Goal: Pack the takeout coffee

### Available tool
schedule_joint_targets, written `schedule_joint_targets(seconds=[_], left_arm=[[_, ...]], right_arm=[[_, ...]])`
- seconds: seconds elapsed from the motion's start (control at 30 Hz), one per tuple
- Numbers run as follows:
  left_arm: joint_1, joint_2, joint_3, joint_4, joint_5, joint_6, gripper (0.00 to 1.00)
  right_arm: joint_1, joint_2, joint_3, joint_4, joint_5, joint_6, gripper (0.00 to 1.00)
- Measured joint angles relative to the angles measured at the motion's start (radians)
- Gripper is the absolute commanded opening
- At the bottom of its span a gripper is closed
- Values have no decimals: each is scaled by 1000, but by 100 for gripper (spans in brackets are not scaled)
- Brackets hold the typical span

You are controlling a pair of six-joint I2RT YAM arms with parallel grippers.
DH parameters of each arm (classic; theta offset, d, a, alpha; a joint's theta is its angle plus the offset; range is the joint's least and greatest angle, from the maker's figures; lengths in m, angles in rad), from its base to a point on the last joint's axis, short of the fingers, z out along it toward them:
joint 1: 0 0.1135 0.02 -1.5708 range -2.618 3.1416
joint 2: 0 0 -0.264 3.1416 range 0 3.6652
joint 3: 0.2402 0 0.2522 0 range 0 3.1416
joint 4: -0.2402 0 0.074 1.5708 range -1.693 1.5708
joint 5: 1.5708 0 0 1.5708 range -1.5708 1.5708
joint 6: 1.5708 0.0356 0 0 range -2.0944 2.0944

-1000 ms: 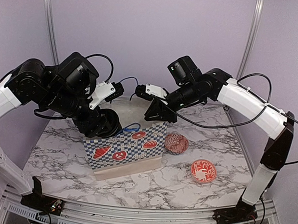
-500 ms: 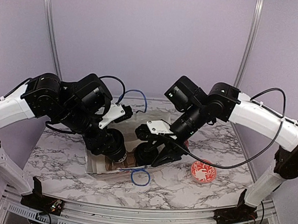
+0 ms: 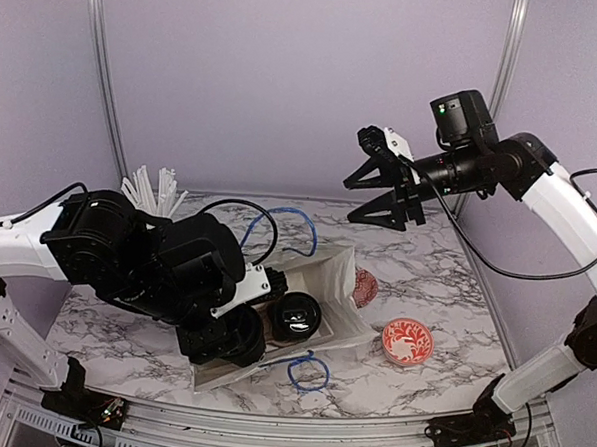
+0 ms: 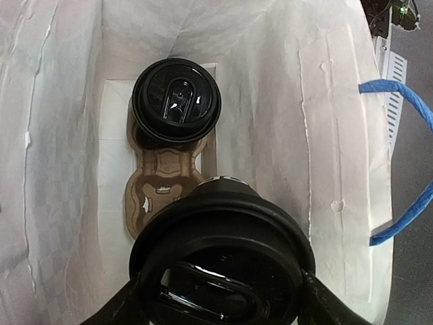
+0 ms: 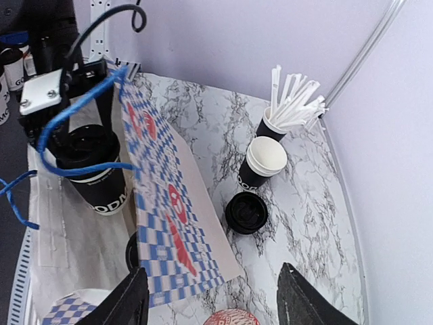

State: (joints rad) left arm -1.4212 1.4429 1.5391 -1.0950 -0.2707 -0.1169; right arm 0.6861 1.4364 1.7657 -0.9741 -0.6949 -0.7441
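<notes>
Enclosing the marbled tabletop (image 3: 370, 387), lilac walls (image 3: 286, 83) rise.

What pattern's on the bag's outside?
Blue-and-white checks with red motifs on the bag; clearest in right wrist view.

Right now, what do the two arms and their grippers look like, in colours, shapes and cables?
Both arms have white tubular links and bulky black joints. The left arm and right arm carry loose black cables. The left gripper and right gripper have black fingers, each with a small white bracket behind.
</notes>
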Motion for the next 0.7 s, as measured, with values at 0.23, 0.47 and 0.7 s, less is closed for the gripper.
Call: schedule_joint_targets(seconds=[0.23, 0.47, 0.7], left_arm=[[-35, 10, -22, 2, -42, -34, 58], [-68, 3, -27, 2, -110, -60, 58], [-90, -6, -55, 2, -189, -62, 57]], right_arm=[[0, 94, -125, 217, 126, 86, 59], [27, 170, -251, 232, 144, 67, 60], [169, 35, -378, 217, 162, 51, 60]])
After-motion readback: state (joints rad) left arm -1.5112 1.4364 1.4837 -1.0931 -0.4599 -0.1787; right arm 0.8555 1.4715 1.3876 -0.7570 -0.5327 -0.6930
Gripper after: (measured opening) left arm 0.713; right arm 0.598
